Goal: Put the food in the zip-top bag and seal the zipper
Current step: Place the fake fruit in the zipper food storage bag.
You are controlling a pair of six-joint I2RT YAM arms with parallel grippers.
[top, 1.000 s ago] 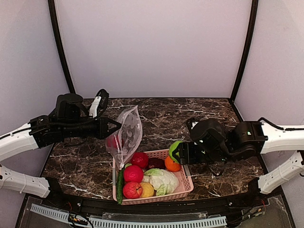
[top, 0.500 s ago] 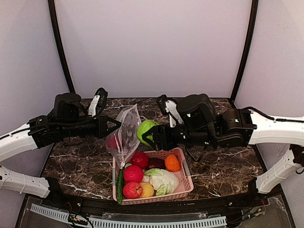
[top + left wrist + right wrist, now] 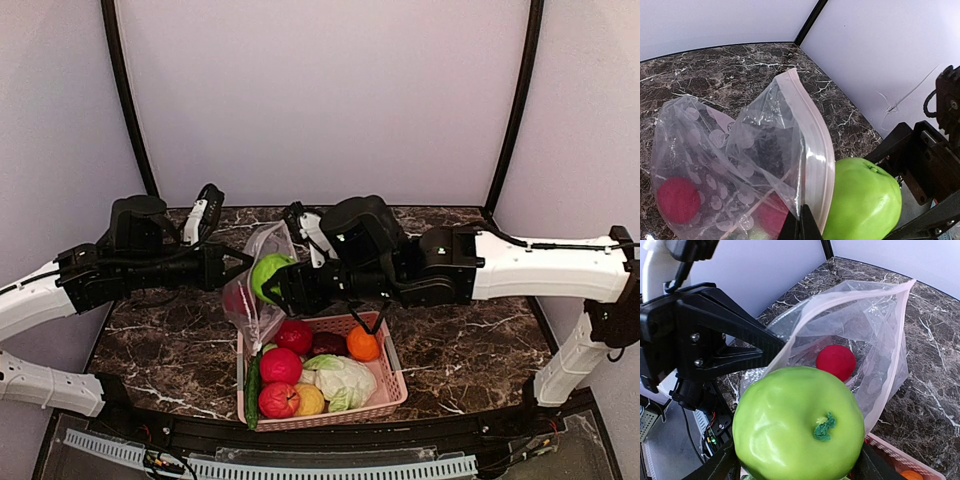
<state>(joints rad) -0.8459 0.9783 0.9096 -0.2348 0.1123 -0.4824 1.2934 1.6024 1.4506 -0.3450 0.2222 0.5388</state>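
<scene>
Swung from the basket (image 3: 392, 388), right claw (image 3: 272, 288) is clutching green apple (image 3: 266, 272); left claw (image 3: 238, 270) is pinching zip-top bag (image 3: 278, 243) at nine o'clock.

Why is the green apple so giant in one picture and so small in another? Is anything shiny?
Right wrist view: the apple sits right by the camera, so it fills the frame, with a soft shine on its skin. Top view: the camera is far off, so the same apple looks small. Left wrist view: light glints white on the folds of the bag.
</scene>
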